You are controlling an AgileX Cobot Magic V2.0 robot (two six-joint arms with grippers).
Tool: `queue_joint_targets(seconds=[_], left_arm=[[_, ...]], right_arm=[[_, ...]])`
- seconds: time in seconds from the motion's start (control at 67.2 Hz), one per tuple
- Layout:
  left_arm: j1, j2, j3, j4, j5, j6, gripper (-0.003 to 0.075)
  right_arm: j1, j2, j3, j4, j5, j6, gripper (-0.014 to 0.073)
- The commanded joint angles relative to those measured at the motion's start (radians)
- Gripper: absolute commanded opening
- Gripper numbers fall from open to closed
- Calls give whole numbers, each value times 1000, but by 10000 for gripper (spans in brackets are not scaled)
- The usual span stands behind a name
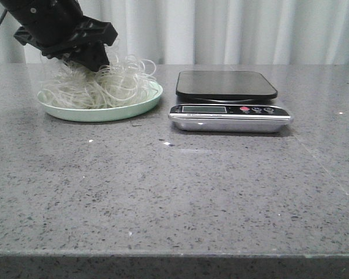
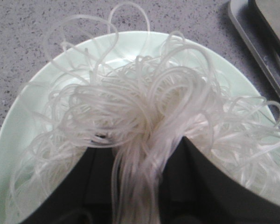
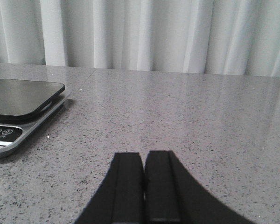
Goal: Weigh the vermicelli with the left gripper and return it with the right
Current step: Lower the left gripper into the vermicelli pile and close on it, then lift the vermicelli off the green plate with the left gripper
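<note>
From the front view you see the whole layout: the round pale green plate (image 1: pixel 141 106) sits on the grey speckled stone worktop (image 1: pixel 174 192) at about 10 o'clock from the centre, and the flat black-topped digital kitchen scale with a silver base (image 1: pixel 227 85) stands just beside it at about 1 o'clock, apart from the plate. The tangle of translucent white vermicelli (image 1: pixel 113 81) is heaped on the plate, loops springing up above the rim. The black left gripper (image 1: pixel 87 58) comes down into the heap from 11 o'clock, but here its tips are buried in strands and you cannot read the gap.

The left wrist view gives you what the front cannot: the left gripper (image 2: pixel 137 186) has a thick bundle of vermicelli (image 2: pixel 144 112) running between its two black fingers (image 2: pixel 210 186), the jaws drawn in to a narrow gap and pinching that bundle. The rest of the strands fan out over the plate (image 2: pixel 23 140), and a corner of the scale (image 2: pixel 252 42) shows at the edge.

The right gripper is out of the front view altogether. Only its own wrist view shows the right gripper (image 3: pixel 143 186): its jaws are pressed together with nothing between them, above bare worktop (image 3: pixel 200 121), the scale (image 3: pixel 23 100) off at its 10 o'clock.
</note>
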Motion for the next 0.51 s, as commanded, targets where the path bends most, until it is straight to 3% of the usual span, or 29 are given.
queue_joint_targets(seconds=[0.0, 0.491], left_arm=[[-5, -38, -30, -10, -7, 1, 137], [-10, -135, -286, -10, 54, 1, 137]], right_arm=[[-6, -17, -7, 2, -73, -8, 150], [-6, -17, -7, 2, -73, -8, 150]])
